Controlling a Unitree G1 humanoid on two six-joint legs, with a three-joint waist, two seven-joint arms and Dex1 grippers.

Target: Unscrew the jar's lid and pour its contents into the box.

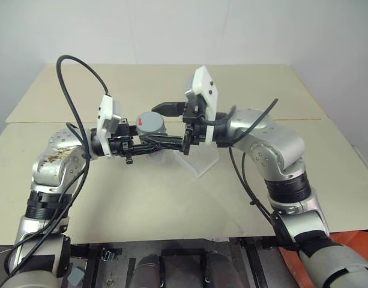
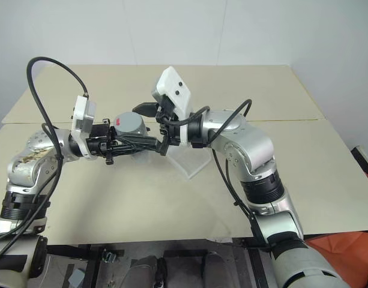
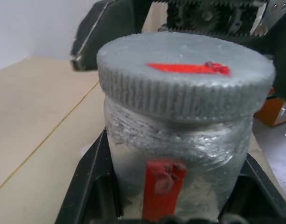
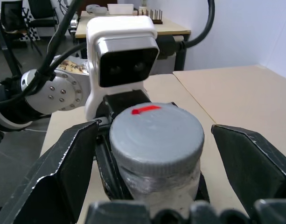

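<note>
My left gripper (image 1: 152, 144) is shut on the jar (image 3: 180, 163), a clear whitish cylinder with a red label, held above the table. One black finger (image 3: 87, 186) presses on each side of the jar's body. The grey ribbed lid (image 4: 154, 135) with a red mark sits on the jar. My right gripper (image 1: 173, 127) faces the left one and stands open, its fingers (image 4: 68, 168) apart on either side of the lid without touching it. The box (image 1: 200, 159), clear shallow plastic, rests on the table just below the right gripper.
The beige table (image 1: 171, 204) has a seam running across it behind the arms, with a second panel (image 1: 250, 84) beyond. A white wall stands at the back. Black cables (image 1: 72, 66) loop up from both wrists.
</note>
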